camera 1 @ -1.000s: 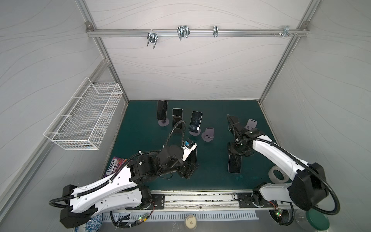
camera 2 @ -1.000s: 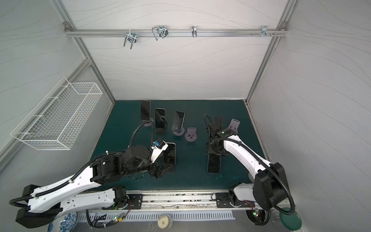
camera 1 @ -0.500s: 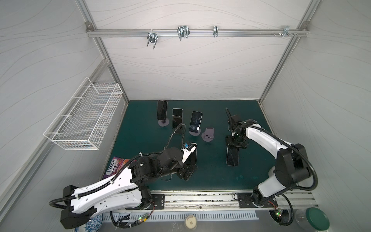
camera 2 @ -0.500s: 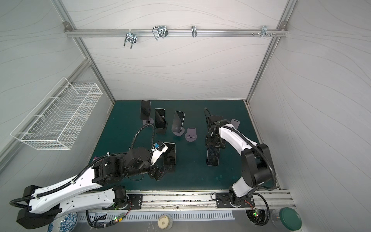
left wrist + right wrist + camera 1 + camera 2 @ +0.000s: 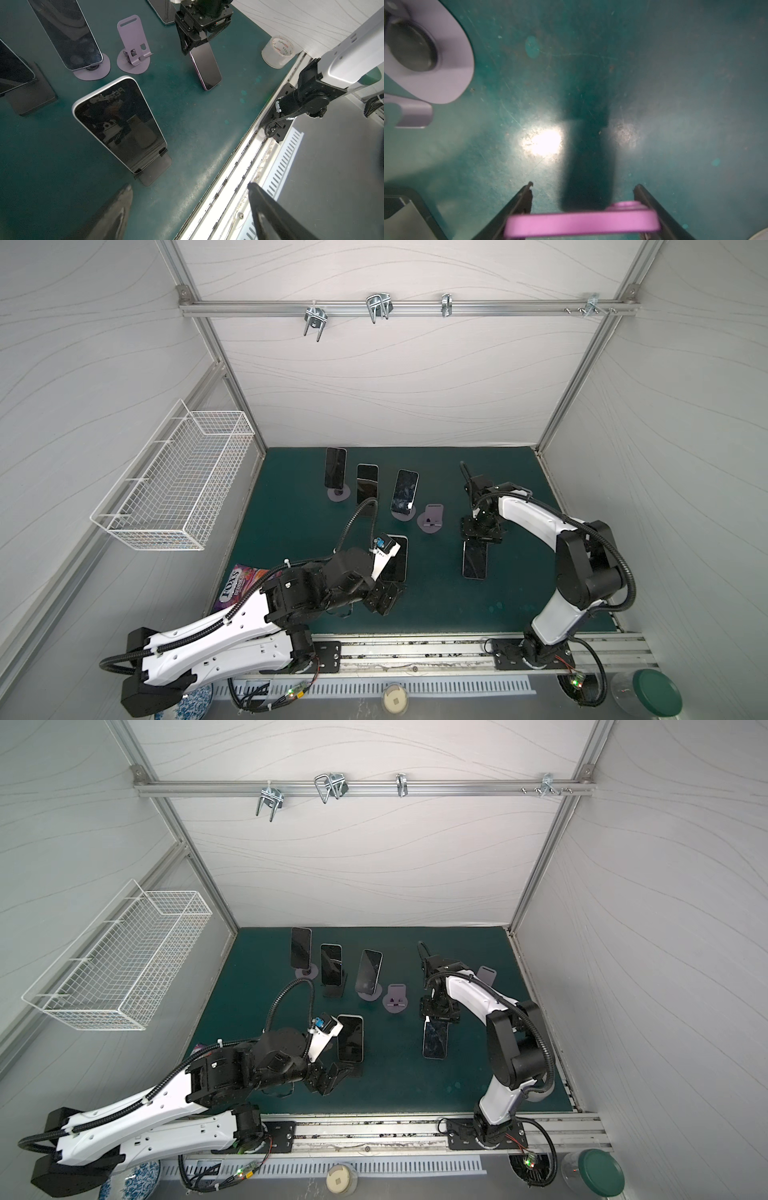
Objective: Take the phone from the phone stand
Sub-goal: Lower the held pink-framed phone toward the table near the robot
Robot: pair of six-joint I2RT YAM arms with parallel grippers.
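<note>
My right gripper (image 5: 480,531) (image 5: 584,185) is shut on the top end of a purple phone (image 5: 473,561) (image 5: 205,62) (image 5: 581,225). That phone hangs down over the green mat, to the right of an empty lavender phone stand (image 5: 432,519) (image 5: 133,47). A white-edged phone (image 5: 395,558) (image 5: 120,124) leans on a black stand (image 5: 155,168) in the middle. My left gripper (image 5: 382,597) (image 5: 190,185) stands open just in front of it, holding nothing.
Three more phones (image 5: 367,485) rest on stands at the back of the mat. A wire basket (image 5: 178,485) hangs on the left wall. A tape roll (image 5: 277,52) sits by the right rail, and a candy bag (image 5: 237,587) lies at the front left.
My right arm has swung its elbow in and carried the purple phone a little toward the back and left. The left gripper has eased slightly wider and hardly shifted.
</note>
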